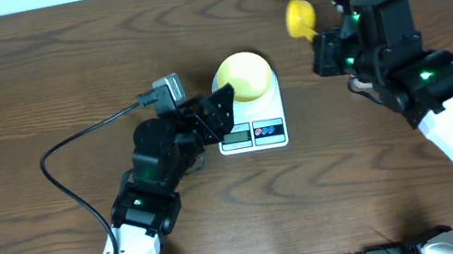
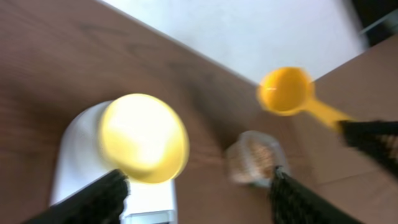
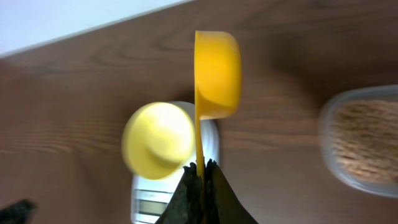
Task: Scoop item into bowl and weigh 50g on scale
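**Desk:** How are your arms sitting?

**Operator:** My left arm reaches in from the lower left. The left gripper is just beside the scale and points at the bowl. Its claw is wide, and through its own camera, blurred as it is, I see one finger at each side with nothing clamped between them. My right arm comes from the lower right and is bent inward. The right gripper is pinched tight on the handle of the scoop, holding it above the table, to the right of the scale and apart from it.

**Desk:** What's the count?

**Operator:** There's one bowl, sitting on the scale's platform, and there's only the one scale. I've got one scoop and one clear tub. The beans are in that tub, too many to count. From overhead my right arm covers the tub, and the right wrist camera puts it off to the right of the scale.
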You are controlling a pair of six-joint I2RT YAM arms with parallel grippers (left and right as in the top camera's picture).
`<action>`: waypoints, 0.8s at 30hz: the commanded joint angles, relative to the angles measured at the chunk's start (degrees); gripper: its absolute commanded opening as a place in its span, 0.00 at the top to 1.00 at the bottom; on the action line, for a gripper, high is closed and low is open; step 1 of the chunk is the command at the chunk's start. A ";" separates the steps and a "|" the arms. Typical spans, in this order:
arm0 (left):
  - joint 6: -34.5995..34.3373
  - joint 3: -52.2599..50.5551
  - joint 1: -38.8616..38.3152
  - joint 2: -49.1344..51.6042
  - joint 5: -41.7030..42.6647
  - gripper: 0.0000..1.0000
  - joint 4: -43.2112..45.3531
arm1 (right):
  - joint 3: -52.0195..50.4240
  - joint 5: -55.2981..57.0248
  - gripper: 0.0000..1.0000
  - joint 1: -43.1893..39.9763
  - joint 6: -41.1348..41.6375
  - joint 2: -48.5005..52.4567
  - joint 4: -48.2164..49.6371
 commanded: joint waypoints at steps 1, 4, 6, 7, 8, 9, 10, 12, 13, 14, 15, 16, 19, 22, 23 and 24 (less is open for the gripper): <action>5.25 0.52 0.00 -0.35 -3.52 0.37 -2.93 | 1.03 3.02 0.99 -2.27 -10.16 -0.37 -2.29; 6.12 0.52 -0.02 -0.35 -3.50 0.43 -5.92 | 0.07 3.76 0.99 -2.25 -12.59 -0.35 -3.26; 6.75 0.50 -0.02 -0.35 -3.50 0.43 -6.80 | -1.05 3.65 0.99 -2.19 -12.26 -0.35 -2.86; 6.73 0.50 -0.02 -0.35 -3.50 0.43 -7.56 | -2.01 3.65 0.99 -2.21 -12.26 -0.26 -2.14; 6.71 0.50 -0.02 -0.35 -3.45 0.43 -8.41 | -2.69 3.65 0.99 -2.21 -12.26 -0.24 -2.19; 6.71 0.48 -0.07 -0.35 -3.23 0.42 -9.51 | -3.54 3.67 0.99 -2.21 -12.28 -0.24 -2.40; 6.71 0.46 -0.09 -0.35 -3.26 0.37 -10.45 | -4.11 3.65 0.99 -2.21 -11.96 -0.24 -2.40; 6.69 0.46 -0.09 -0.35 -2.58 0.47 -11.82 | -4.37 3.98 0.99 -2.38 -11.72 -0.26 -1.25; 6.80 0.46 -0.07 -0.35 -2.14 0.61 -11.85 | -4.37 4.52 0.99 -2.49 -11.72 -0.26 -0.59; 7.85 0.46 -0.07 -0.35 -2.12 0.81 -11.85 | -4.37 5.14 0.99 -2.64 -11.72 -0.26 0.00; 9.99 0.52 -0.07 -0.37 -1.53 0.93 -11.82 | -4.35 5.95 0.99 -3.04 -11.72 -0.26 0.94; 9.97 0.76 -0.07 -0.37 -1.51 0.93 -12.11 | -4.31 6.03 0.99 -3.30 -11.72 -0.26 1.14; 15.21 4.90 -0.07 -0.37 2.23 0.93 -18.80 | -4.00 6.01 0.99 -4.94 -11.69 -0.26 0.33; 22.86 16.41 -0.11 1.38 2.64 0.93 -37.97 | -2.08 5.57 0.99 -8.37 -11.69 -0.26 -2.40; 23.89 19.15 -0.33 2.60 2.84 0.93 -42.01 | -1.60 5.07 0.99 -9.31 -11.72 -0.26 -2.75; 24.52 21.51 -0.92 4.22 2.99 0.93 -45.31 | -1.14 4.70 0.99 -10.54 -11.72 -0.26 -2.86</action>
